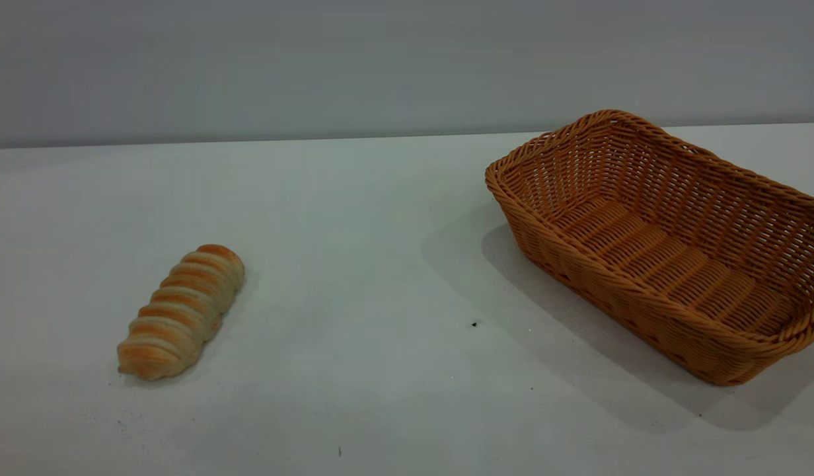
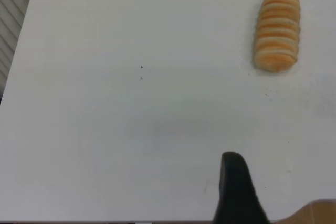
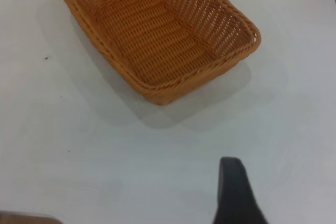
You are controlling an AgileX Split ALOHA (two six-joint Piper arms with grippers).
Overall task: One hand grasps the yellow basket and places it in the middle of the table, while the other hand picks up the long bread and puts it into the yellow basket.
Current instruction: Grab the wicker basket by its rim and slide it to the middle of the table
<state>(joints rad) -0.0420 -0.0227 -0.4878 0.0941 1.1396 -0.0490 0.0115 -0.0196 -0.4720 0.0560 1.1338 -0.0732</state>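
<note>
The long bread (image 1: 181, 312), cream with orange-brown stripes, lies on the white table (image 1: 354, 264) at the left. It also shows in the left wrist view (image 2: 276, 31). The yellow basket (image 1: 665, 241), a large empty orange-tan wicker one, stands at the right, turned at an angle. It also shows in the right wrist view (image 3: 157, 30). My left gripper (image 2: 233, 192) shows only as a dark part over bare table, well apart from the bread. My right gripper (image 3: 233, 192) shows the same way, apart from the basket. Neither arm shows in the exterior view.
A grey wall (image 1: 380, 59) runs behind the table's far edge. The table's side edge (image 2: 18, 40) shows in the left wrist view. A few dark specks (image 1: 474, 324) lie between the bread and the basket.
</note>
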